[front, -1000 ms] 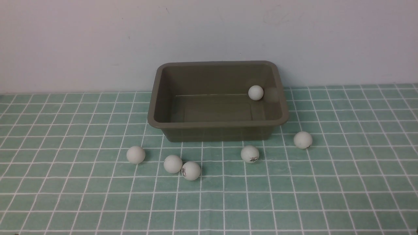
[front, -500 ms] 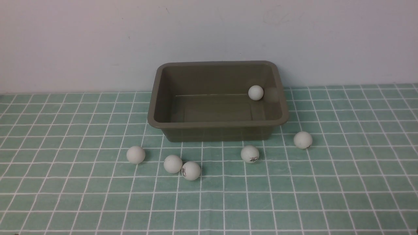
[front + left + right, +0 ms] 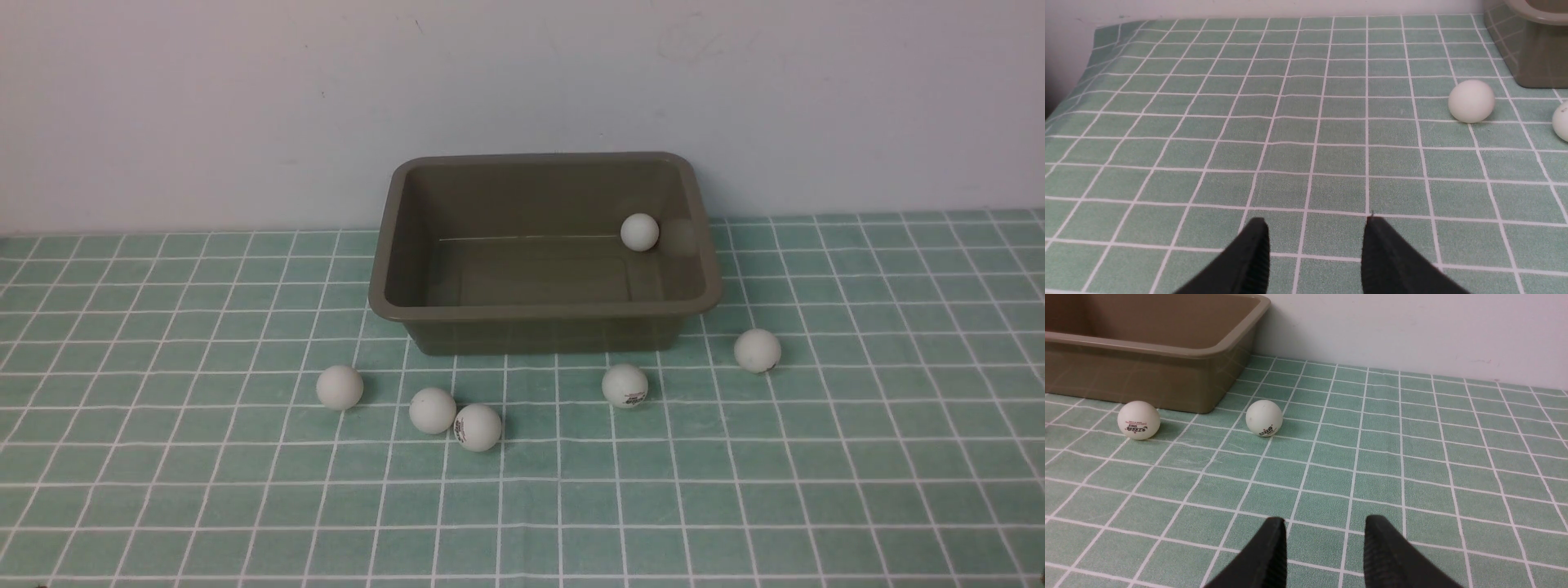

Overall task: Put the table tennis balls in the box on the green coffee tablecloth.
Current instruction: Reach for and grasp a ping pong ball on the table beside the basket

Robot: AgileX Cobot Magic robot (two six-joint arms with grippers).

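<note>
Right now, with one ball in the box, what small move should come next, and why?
Probably ease the right gripper forward toward the rightmost ball: its jaws stand apart and empty, and that ball lies ahead on the tablecloth, outside the box.

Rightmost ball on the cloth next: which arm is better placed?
Right. That table tennis ball lies right of the box, ahead of the right gripper's empty fingers; the left wrist view misses it.

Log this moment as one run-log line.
box: one ball inside | tablecloth: five balls loose | left gripper: open, empty | right gripper: open, empty
</note>
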